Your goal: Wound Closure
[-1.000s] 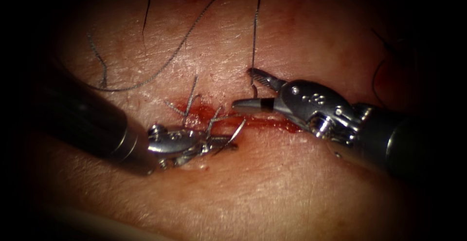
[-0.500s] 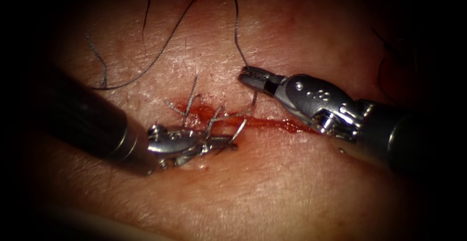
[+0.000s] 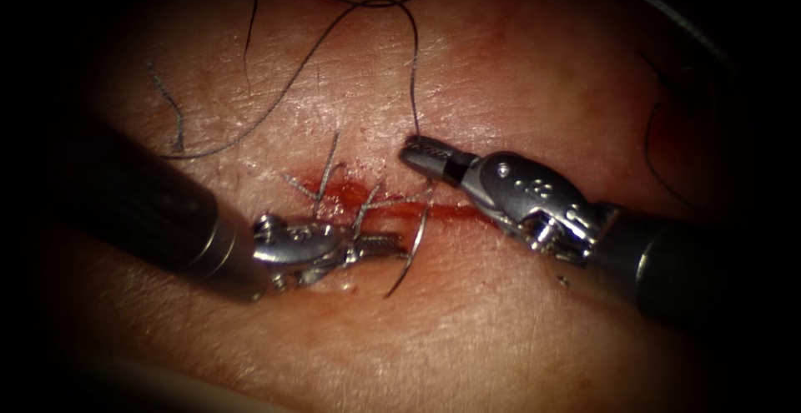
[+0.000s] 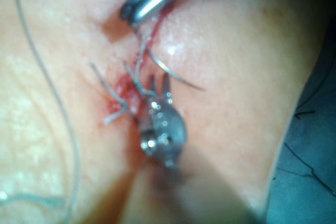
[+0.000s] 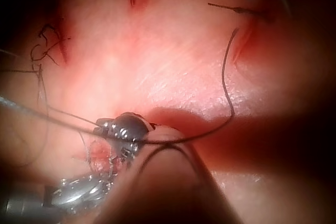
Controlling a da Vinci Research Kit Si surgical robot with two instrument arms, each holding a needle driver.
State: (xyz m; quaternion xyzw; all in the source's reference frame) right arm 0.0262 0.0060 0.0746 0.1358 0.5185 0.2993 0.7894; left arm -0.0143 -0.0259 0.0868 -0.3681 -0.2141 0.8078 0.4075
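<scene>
Needle first, endoscope view: its curve crosses the cut and sweeps toward 6 o'clock, with the pointed end free above the tissue on the near lip. Its upper stretch is buried at the cut's far lip.

The right tool sits at 12 o'clock of the cut, jaws pressed together. I judge they are clamped on the needle near its tail, where the thread climbs away toward 12. The left tool lies at 9 o'clock of the needle, tips just beside the shaft. Cut ends of thread bristle around the red fluid.

This reads as the needle being carried through both lips. To do it well, turn the wrist along the needle's own curve; don't drag it sideways and tear the lip. Bare enough of the free end for a firm bite behind the point.

Left wrist view: the left tool has its two jaws parted and gripping nothing. The needle arcs just past them. The right tool is closed at the curve's far end. A pickup should grip the body, square across the jaws, and stay clear of the old stitch ends.

Right wrist view: the thread trails loose over the tissue and across the shaft. Keep that slack out of the jaws.
</scene>
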